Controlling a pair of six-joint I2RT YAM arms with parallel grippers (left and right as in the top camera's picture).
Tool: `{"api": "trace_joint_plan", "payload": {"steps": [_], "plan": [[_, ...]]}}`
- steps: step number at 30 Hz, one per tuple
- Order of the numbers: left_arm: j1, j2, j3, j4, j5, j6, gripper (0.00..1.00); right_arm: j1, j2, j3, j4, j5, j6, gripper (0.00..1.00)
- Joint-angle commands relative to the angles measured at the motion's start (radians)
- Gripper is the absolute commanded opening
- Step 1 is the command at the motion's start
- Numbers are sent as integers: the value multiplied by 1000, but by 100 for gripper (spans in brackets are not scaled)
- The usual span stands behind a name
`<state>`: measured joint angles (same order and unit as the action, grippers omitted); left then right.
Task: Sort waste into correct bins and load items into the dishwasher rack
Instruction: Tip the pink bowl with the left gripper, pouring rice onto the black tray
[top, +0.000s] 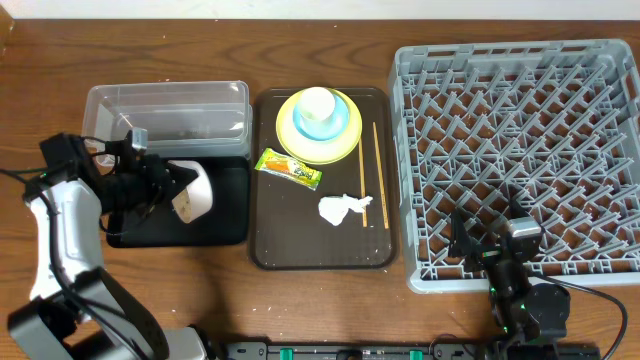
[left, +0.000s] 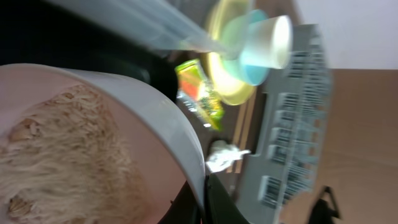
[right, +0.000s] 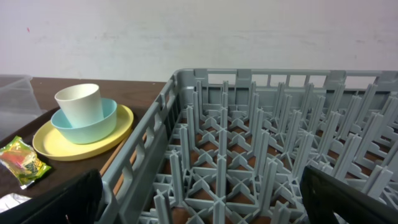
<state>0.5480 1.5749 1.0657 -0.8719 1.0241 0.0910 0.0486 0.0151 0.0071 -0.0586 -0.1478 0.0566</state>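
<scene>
Closest to the robot, the right gripper (top: 488, 228) is spread wide with nothing in it. It hangs just over the near edge of the big square grey plastic dishwasher rack (top: 520, 120), which takes up the right side of the wooden worktop (top: 300, 300). The rack's peg grid has no dishes in it.

Over on the left, the left gripper (top: 176, 192) is clamped on the rim of the white-pinkish bowl (top: 202, 188). The bowl is tipped on its side above the shallow black rectangular tray (top: 228, 225), and I can't tell if it actually touches the tray. From the left wrist view you can see loose white rice-like food scraps (left: 62, 155) spread over the bowl's inside wall.

In the middle sits the flat brown serving tray (top: 320, 255). The crumpled white tissue (top: 342, 208) is the nearest thing on it, just beside the near ends of the thin wooden chopsticks (top: 377, 175), which lie lengthwise along the tray's right side. A bit further back and to the left is the small green-and-yellow snack wrapper (top: 290, 168), right at the near rim of the round yellow plate (top: 295, 148). The light blue bowl (top: 342, 122) sits on that plate, with the small white cup (top: 317, 103) upright inside it.

Farthest back on the left, the clear rectangular plastic tub (top: 165, 110) sits right behind the black tray.
</scene>
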Motion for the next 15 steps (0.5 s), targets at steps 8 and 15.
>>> {"api": "trace_joint_plan", "payload": {"steps": [8, 15], "plan": [[142, 53, -56, 3, 357, 205, 6, -9, -2, -2, -3, 5, -9, 99], [212, 53, -135, 92, 497, 204, 7, -9, -2, -2, -3, 5, -9, 99]]}}
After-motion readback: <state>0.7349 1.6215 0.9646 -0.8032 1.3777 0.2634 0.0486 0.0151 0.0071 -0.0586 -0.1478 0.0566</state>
